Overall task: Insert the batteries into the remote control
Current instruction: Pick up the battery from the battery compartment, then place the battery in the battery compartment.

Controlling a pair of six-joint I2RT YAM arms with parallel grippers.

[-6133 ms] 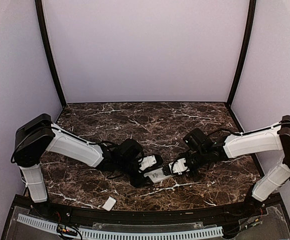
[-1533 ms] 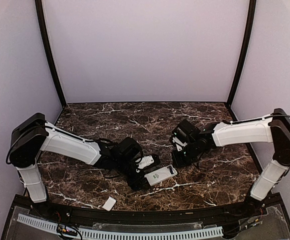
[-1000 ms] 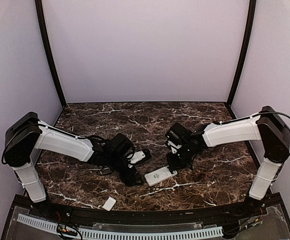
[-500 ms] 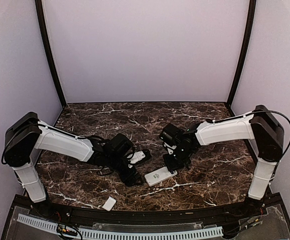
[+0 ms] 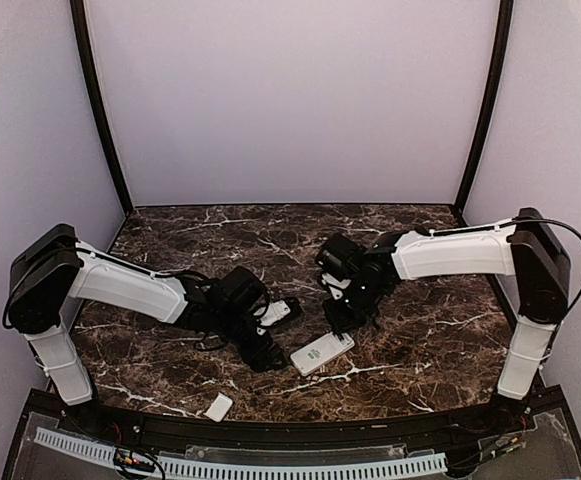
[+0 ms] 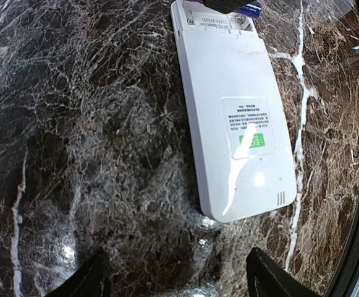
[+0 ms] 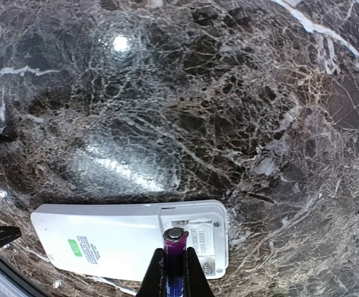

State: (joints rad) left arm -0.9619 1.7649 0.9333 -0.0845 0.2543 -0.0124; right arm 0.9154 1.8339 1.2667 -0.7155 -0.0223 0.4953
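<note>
Purple battery (image 7: pixel 174 242) pinched over remote (image 7: pixel 105 241)

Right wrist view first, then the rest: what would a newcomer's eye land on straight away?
The dark bluish battery pinched in the right gripper, its end at the open compartment of the white remote control, which lies face down, label up. The left gripper hangs open near the remote's other end. In the top view, a small white cover plate lies apart, toward the left arm's base.
</note>
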